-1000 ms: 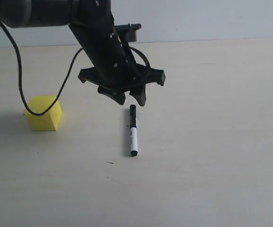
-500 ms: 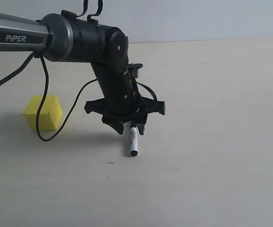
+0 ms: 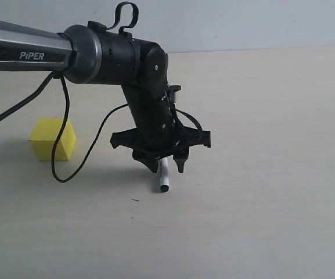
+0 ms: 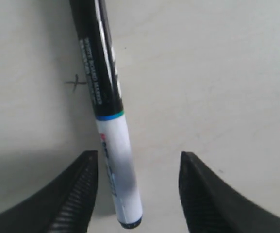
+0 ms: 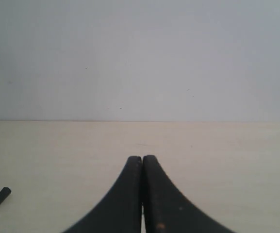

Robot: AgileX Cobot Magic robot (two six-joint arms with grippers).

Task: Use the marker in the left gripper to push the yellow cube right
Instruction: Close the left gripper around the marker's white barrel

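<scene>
A grey arm tube (image 3: 16, 53) lettered "PiPER" is being joined to black joints (image 3: 126, 58), a black cable (image 3: 60, 157) is being looped beneath, and a black left pincer (image 3: 167, 168) with ribbed fingers (image 4: 76, 194) is being shown.

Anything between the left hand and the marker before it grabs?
Nothing visible. The left hand is open and straddles the marker, which lies flat on the table. Only bare table shows in the gaps.

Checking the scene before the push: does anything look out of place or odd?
Nothing spilled or damaged. Only a small dark mark on the table beside the marker, which lies flat within the open left gripper.
</scene>
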